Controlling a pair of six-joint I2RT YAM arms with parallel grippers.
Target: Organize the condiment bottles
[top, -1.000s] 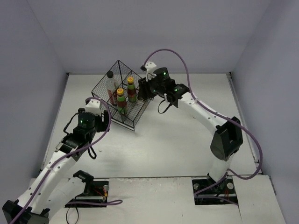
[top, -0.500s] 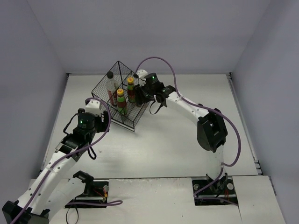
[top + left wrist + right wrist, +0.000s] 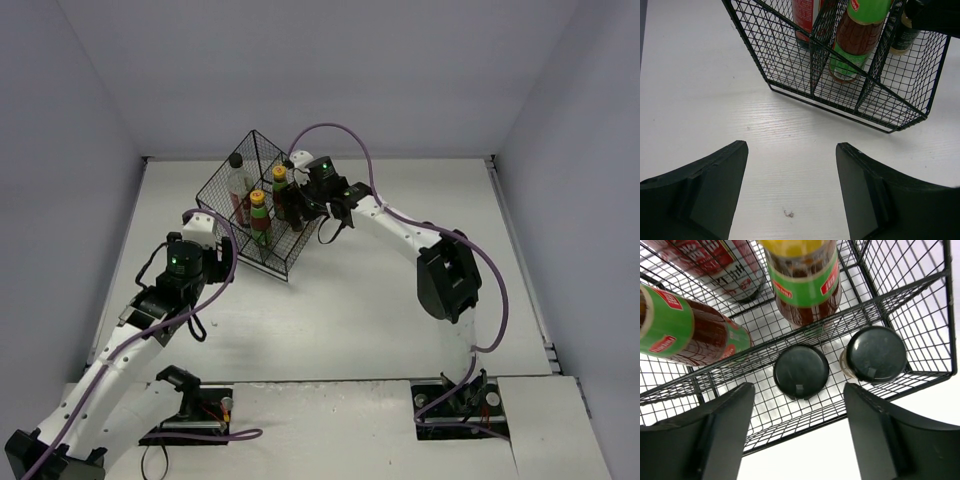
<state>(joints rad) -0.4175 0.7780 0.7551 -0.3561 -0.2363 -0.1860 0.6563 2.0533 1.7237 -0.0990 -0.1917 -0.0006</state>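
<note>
Five condiment bottles (image 3: pixel 258 215) are inside the black wire basket (image 3: pixel 220 186), near the far left corner of the counter (image 3: pixel 380 290): one tall clear bottle (image 3: pixel 237 185), two yellow-capped bottles (image 3: pixel 805 280) and two short black-capped jars (image 3: pixel 801 371). The right gripper (image 3: pixel 799 405) hangs just above these jars, its jaws spread wide and holding nothing. The left gripper (image 3: pixel 791 155), also wide and empty, hovers over bare counter just beside the basket, on its near side.

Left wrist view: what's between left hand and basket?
Bare white table, plus a tiny speck by the left hand; left wrist view shows it.
</note>
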